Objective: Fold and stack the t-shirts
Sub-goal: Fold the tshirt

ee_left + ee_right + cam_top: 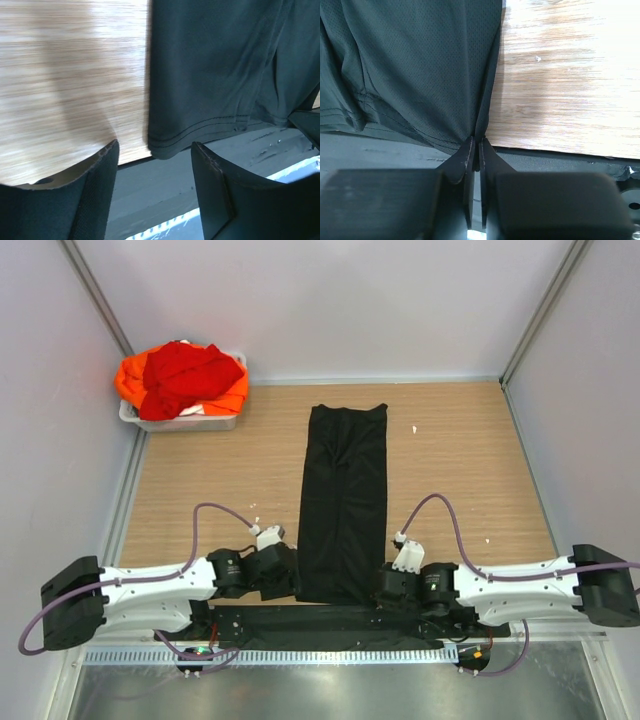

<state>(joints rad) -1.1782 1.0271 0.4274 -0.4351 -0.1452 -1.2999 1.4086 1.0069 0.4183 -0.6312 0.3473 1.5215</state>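
Black shirt (343, 502), folded long: my right gripper (475, 150) pinches its hem corner; my left gripper (155, 147) gapes, holding nothing.

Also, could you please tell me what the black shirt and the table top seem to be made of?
The black shirt: thin matte knit, probably synthetic, going by its fine mesh of pinholes and stitched hem. The table top: light wood or wood-look laminate, shown by straight grain lines and a faint sheen.

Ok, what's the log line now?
black t-shirt: folded narrow | right tool: shut on hem corner | left tool: open at other corner
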